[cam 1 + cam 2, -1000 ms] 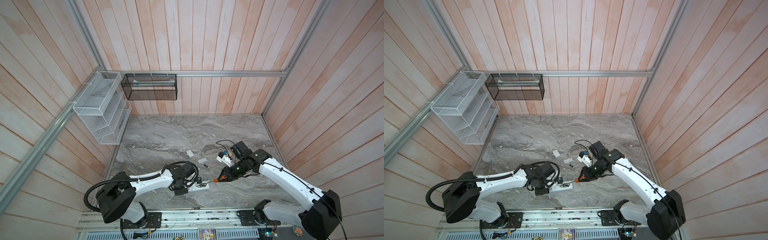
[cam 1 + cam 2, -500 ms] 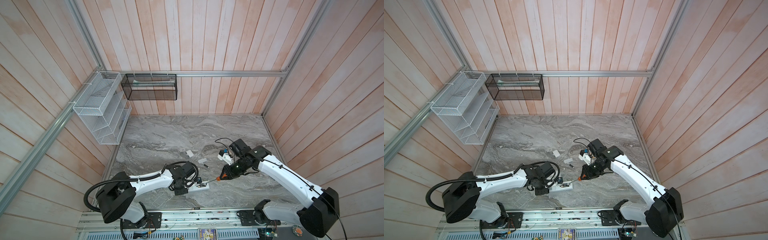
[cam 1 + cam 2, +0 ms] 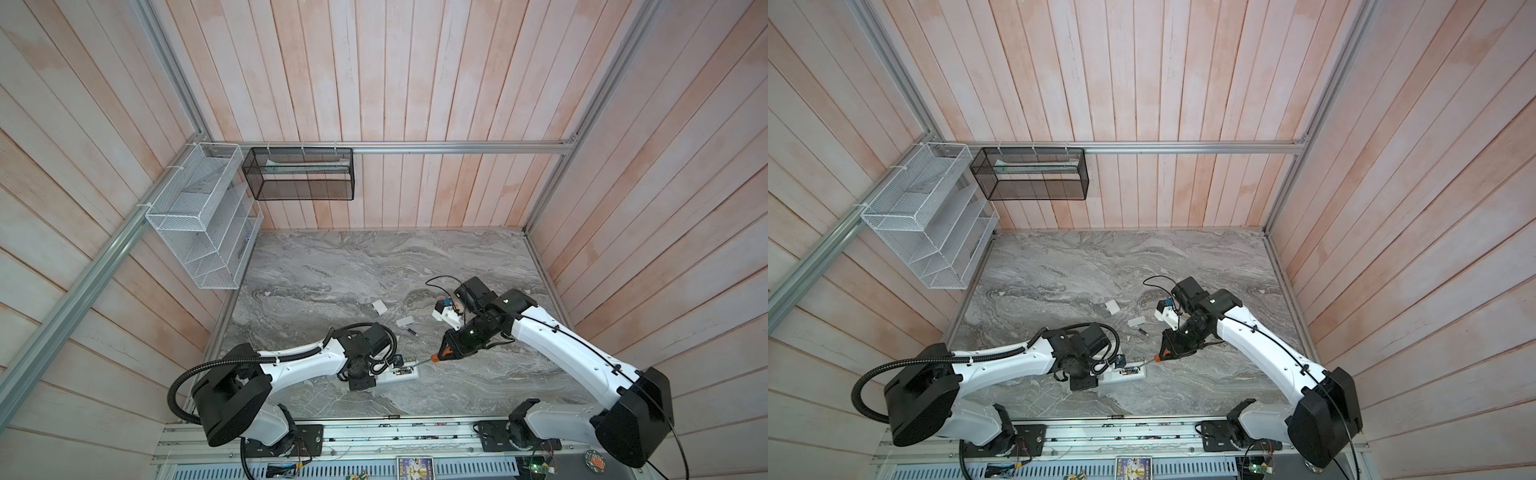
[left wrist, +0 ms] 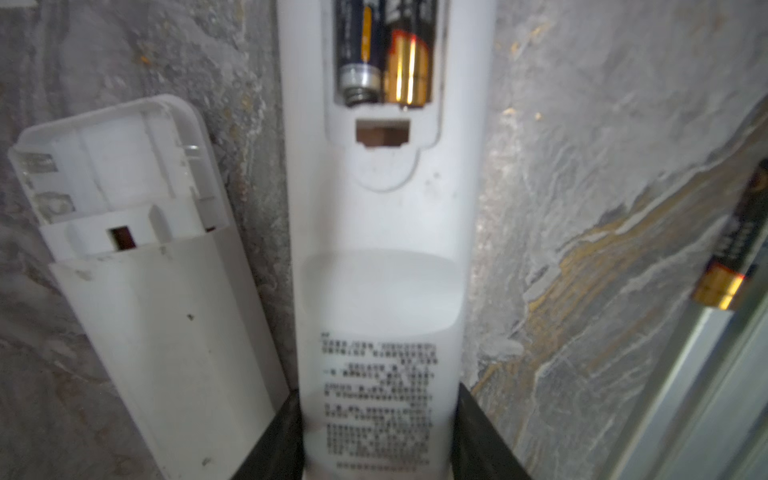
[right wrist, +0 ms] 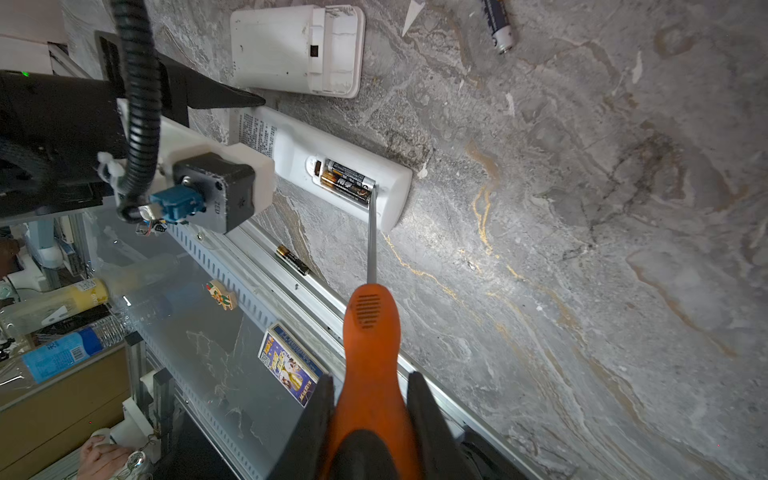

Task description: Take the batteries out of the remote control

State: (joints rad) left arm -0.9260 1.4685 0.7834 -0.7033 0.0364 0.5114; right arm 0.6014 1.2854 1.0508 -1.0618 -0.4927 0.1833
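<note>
1. batteries (image 4: 359, 50): four counted. Two are sitting side by side in the open compartment of the white remote control (image 4: 382, 291), which is lying back-up near the front of the marble tabletop (image 3: 374, 266). We are judging these two as not yet unloaded. Two more are lying free: a stray cell (image 5: 498, 25) out on the marble, well apart from the remotes, and a rail-side cell (image 5: 293, 259) just beside the metal rail (image 5: 307, 286) at the table's front edge.

2. remotes: two counted. The left gripper (image 4: 378, 392) is clamping the loaded one across its printed end. We are reading that grip as a brace, pinning the body so that it does not skid under levering. The second remote (image 4: 145, 270) is lying just beside it with its compartment empty and neither gripper on it.

3. screwdriver (image 5: 370, 332): one, orange-handled. The right gripper (image 5: 371, 378) is clenching the handle, and the shaft is reaching to the compartment's end away from the latch slot. We are taking this as a prying position. Which of the two cells the tip is touching we cannot tell.

4. covers: two small white rectangles, a farther cover (image 3: 379, 306) and a nearer cover (image 3: 404, 321). Both are lying on open marble, in our judgement out of the tool's way.

5. wall storage: one white wire rack (image 3: 199, 224) and one black mesh basket (image 3: 299, 174), both hanging away from the work.
</note>
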